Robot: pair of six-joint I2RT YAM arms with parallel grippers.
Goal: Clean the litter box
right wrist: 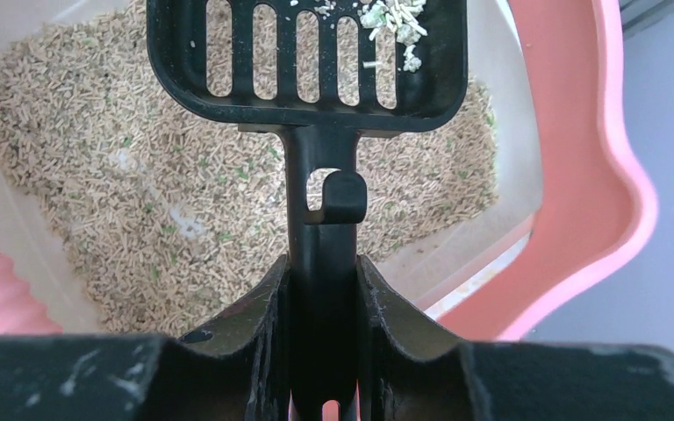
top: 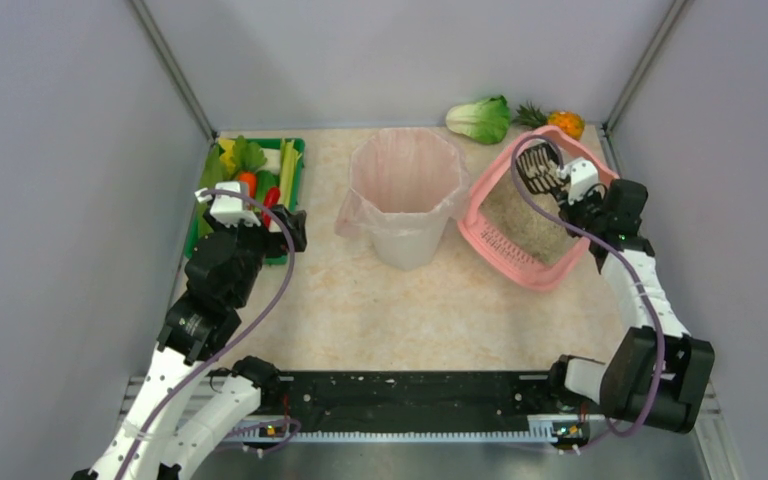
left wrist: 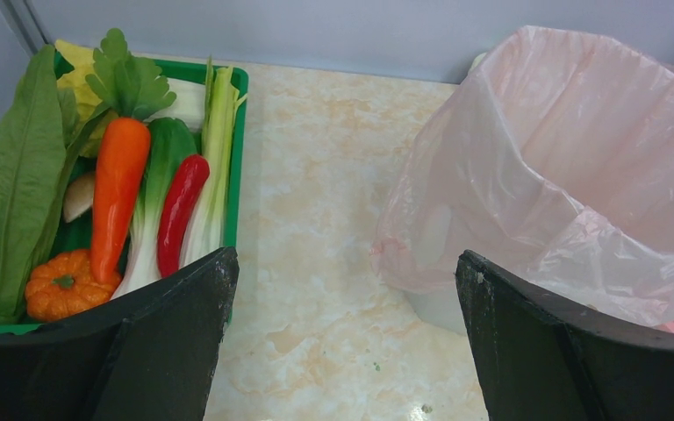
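Observation:
The pink litter box (top: 488, 232) with beige granules sits at the right of the table; its rim (right wrist: 614, 167) and litter (right wrist: 140, 193) show in the right wrist view. My right gripper (top: 572, 190) is shut on the handle of a black slotted scoop (right wrist: 316, 61), held above the litter with a small clump of greenish-white litter in its far right corner. In the top view the scoop (top: 538, 166) hangs over the box's far end. My left gripper (left wrist: 342, 351) is open and empty, high over the table between the green tray and the bin.
A white bin with a pink liner (top: 405, 195) stands mid-table, left of the litter box. A green tray of toy vegetables (top: 250, 180) is at the far left. A toy cabbage (top: 480, 118) and pineapple (top: 560, 122) lie at the back wall.

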